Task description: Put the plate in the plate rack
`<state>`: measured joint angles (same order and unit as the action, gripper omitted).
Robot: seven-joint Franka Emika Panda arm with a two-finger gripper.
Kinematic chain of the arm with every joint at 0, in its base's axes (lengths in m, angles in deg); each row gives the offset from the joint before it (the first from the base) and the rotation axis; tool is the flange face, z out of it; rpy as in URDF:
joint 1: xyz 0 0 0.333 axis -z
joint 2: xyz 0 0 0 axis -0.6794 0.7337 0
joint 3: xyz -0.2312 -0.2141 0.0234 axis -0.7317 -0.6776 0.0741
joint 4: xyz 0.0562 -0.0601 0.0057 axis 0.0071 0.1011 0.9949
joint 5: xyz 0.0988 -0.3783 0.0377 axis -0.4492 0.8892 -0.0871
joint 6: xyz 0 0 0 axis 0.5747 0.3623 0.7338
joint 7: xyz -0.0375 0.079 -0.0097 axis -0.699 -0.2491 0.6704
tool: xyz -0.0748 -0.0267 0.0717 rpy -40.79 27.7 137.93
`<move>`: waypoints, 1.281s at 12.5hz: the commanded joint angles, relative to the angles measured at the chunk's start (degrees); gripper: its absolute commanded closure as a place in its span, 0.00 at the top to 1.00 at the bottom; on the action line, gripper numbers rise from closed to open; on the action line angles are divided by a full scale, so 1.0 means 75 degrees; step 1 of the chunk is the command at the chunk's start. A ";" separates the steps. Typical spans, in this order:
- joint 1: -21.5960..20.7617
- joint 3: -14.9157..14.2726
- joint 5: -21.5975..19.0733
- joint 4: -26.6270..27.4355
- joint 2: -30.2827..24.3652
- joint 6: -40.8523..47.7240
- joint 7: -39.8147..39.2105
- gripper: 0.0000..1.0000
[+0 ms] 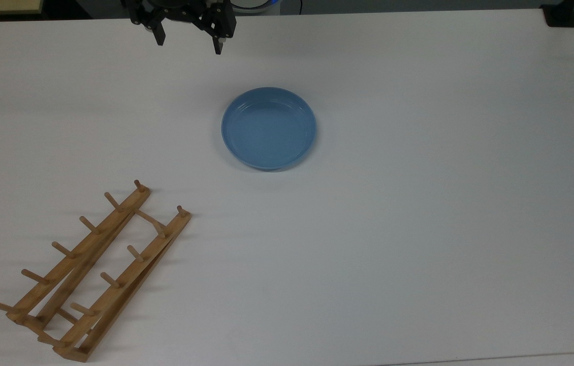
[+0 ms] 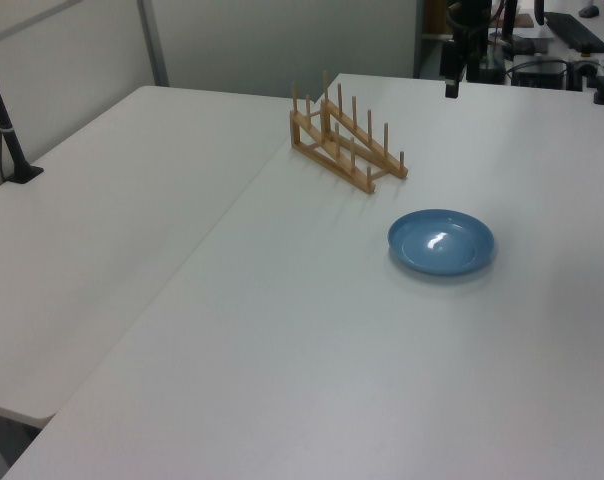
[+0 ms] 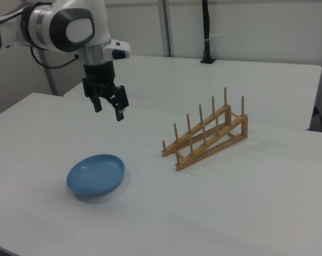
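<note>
While your gripper [image 3: 107, 108] is hanging above the white table [image 1: 419, 229] with its fingers spread apart and gripping nothing, you are seeing the light-blue plate [image 1: 268, 128] lying flat, right side up, on the table below it. Well apart from the plate, the bamboo plate rack [image 1: 91, 269] is standing empty toward the top view's lower left.

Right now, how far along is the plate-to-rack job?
Nothing looks done yet. The plate lies flat on the table, apart from the plate rack, whose slots hold nothing. The end effector hangs open above the table, away from the plate, holding nothing. Left: reach the plate, grasp it, carry it over, stand it between the pegs.
</note>
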<state>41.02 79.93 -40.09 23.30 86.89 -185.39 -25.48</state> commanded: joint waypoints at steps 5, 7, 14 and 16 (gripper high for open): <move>-0.0254 0.0015 -0.0142 0.0199 0.0469 -0.0157 -0.0884 1.00; -0.0266 0.0015 -0.0142 0.0199 0.0480 -0.0157 -0.0884 1.00; -0.0337 0.0015 -0.0130 0.0316 0.0949 -0.0718 -0.1736 1.00; -0.0255 -0.0043 -0.0142 0.0503 0.1066 -0.1186 -0.2183 1.00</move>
<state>38.55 80.11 -40.16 24.49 94.20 -189.34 -36.20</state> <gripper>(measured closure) 0.000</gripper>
